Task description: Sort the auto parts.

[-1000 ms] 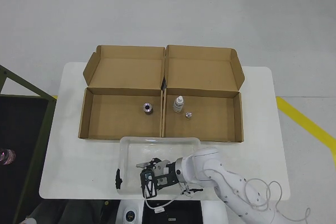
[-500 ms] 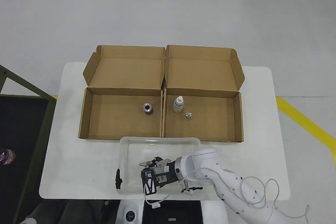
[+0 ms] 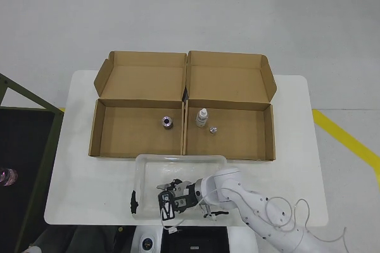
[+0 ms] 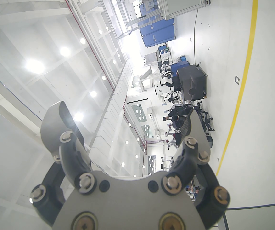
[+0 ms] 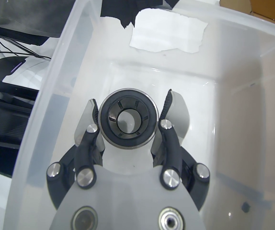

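At the near edge of the counter (image 3: 82, 164) sits a clear plastic bin (image 5: 63, 39). The right claw (image 5: 130, 102) is down inside it, toward the bin's near left corner. Its fingers are apart and straddle a round bearing-like part (image 5: 127, 118) that lies flat on the bin floor, bore facing up. One pad touches the outer rim and the other stands just beside it with a thin gap, so nothing is clamped yet.

The part looks like steel with a dark ring face — probably dense, fully stiff and smooth round the outside. The outer rim, taken square across its widest line, seems the right place to hold it. An off-centre pinch could squirt it sideways on the slick plastic floor. It should bear a firm squeeze without harm.

The left claw (image 4: 126, 113) is spread with nothing between its fingers, and it points up toward the hall ceiling.

Farther back, two open cardboard boxes lie side by side across the middle of the counter. The left box (image 3: 114, 136) holds a small metal sleeve (image 3: 167, 122), and the right box (image 3: 247, 136) holds a small white bottle (image 3: 202, 116) with a little metal piece (image 3: 211, 131) just beside it. The sleeve looks closest in kind to the part, so the left box is my guess for it.
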Action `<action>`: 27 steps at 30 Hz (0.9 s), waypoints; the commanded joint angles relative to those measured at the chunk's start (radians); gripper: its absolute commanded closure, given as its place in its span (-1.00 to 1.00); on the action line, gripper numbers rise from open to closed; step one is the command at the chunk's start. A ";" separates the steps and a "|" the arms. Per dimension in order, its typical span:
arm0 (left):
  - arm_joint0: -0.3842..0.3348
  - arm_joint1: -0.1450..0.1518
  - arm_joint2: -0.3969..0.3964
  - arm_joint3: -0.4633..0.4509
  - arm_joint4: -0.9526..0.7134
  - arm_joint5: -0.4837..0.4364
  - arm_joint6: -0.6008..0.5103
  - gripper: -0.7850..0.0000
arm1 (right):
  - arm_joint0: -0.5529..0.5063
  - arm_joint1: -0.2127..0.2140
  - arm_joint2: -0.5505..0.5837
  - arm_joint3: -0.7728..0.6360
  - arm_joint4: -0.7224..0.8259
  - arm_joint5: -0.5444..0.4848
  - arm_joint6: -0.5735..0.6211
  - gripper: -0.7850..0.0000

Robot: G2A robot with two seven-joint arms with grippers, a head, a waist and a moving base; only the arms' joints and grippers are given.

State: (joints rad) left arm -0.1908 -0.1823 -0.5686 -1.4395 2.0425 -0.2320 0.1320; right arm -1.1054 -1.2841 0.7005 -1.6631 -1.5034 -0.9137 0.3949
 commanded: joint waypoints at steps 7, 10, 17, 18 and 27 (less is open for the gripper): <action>0.000 0.000 0.000 0.000 0.000 0.000 0.000 -1.00 | 0.022 -0.007 -0.025 0.017 0.012 0.001 -0.032 0.22; 0.000 0.000 0.000 0.000 0.000 0.000 0.000 -1.00 | 0.032 -0.009 -0.028 0.027 0.025 0.002 -0.049 0.52; 0.000 0.000 0.000 0.000 0.000 0.000 0.000 -1.00 | 0.051 -0.011 -0.018 0.033 0.060 0.006 -0.075 1.00; 0.000 0.000 0.000 0.000 0.000 0.000 0.000 -1.00 | 0.053 -0.011 -0.016 0.033 0.065 0.005 -0.079 1.00; 0.000 0.000 0.000 0.000 0.000 0.000 0.000 -1.00 | 0.059 -0.004 0.022 -0.006 0.113 0.005 -0.110 1.00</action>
State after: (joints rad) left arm -0.1908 -0.1823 -0.5686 -1.4395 2.0425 -0.2320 0.1320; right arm -1.0445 -1.2890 0.7177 -1.6604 -1.3947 -0.9084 0.2883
